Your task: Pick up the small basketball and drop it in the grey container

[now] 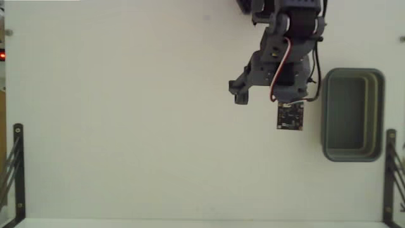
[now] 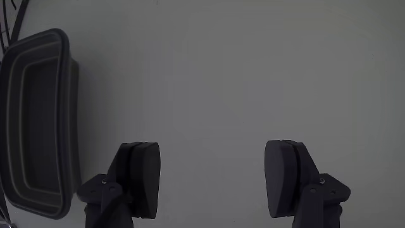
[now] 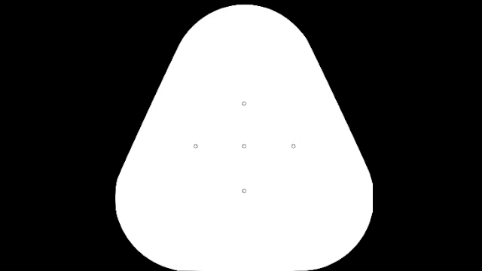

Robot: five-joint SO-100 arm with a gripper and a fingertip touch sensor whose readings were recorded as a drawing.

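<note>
A: How is the arm [image 1: 285, 57] posed?

B: In the fixed view it comes in from the top edge, right of centre, and reaches down the picture over the white table [image 1: 126, 126]. A small circuit board [image 1: 290, 116] hangs at its lower end, with a red and white wire looping beside it.

A: And the gripper [image 2: 212, 180]?

B: The wrist view shows it best: two dark fingers [image 2: 140, 177] rise from the bottom edge, spread wide apart, with only bare table between them. It grips nothing.

A: Where is the grey container [image 1: 352, 114]?

B: In the fixed view it sits near the right edge, just right of the arm and apart from it. Its long axis runs up and down the picture, and it stands upright, open side up. In the wrist view it lies along the left edge [image 2: 38, 120], again long side vertical, left of the left finger.

A: Anything inside it?

B: Its inside looks empty in the fixed view, though the shadowed floor is dim, so I can't be sure. The small basketball shows in neither view.
</note>
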